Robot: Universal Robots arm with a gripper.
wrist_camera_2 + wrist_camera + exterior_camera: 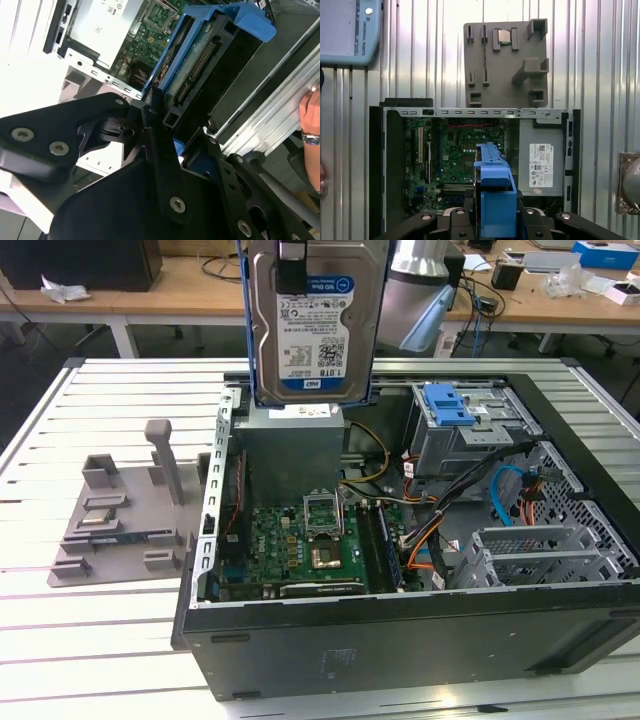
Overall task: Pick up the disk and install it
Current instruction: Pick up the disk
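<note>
Gripper [495, 212] points downward, jaws clamped on disk [312, 320].

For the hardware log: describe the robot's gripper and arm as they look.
The gripper is matte black: flat angular linkage plates joined by pivots, studded with silver screw heads. In the exterior view the arm is a rounded silver-grey housing with a pale blue cap.

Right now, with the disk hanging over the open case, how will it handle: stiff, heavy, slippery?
Probably stiff: the disk is a flat metal slab and hangs upright without sagging. Likely heavy for its size, given the metal body. The gripper grips it near its top end, so a bump might pivot it.
</note>
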